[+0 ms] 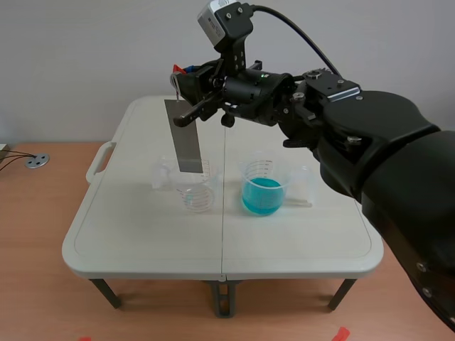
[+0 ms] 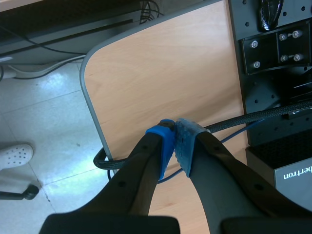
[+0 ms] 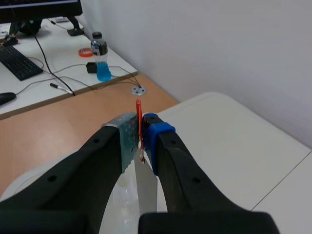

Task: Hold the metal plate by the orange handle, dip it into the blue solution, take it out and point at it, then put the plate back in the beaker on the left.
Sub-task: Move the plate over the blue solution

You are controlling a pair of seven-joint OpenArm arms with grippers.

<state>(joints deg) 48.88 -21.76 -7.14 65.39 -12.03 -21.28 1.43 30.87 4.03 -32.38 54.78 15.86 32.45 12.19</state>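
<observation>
Looming closest, the right arm (image 1: pixel 384 156) reaches over the white folding table (image 1: pixel 142 234), its pincer (image 1: pixel 186 84) clenched on the orange handle (image 3: pixel 139 114) of the metal plate (image 1: pixel 186 138). That plate hangs tilted, its lower edge at the mouth of the clear beaker (image 1: pixel 196 193). Just beside stands the beaker of blue solution (image 1: pixel 263 192). Table legs rest on a wood-coloured surface (image 1: pixel 43 234), and a pale wall (image 1: pixel 85 50) rises behind. Left pincer (image 2: pixel 174 130) is clenched on nothing, pads touching, above a wooden desktop (image 2: pixel 161 73) and tiled floor (image 2: pixel 44 112).
</observation>
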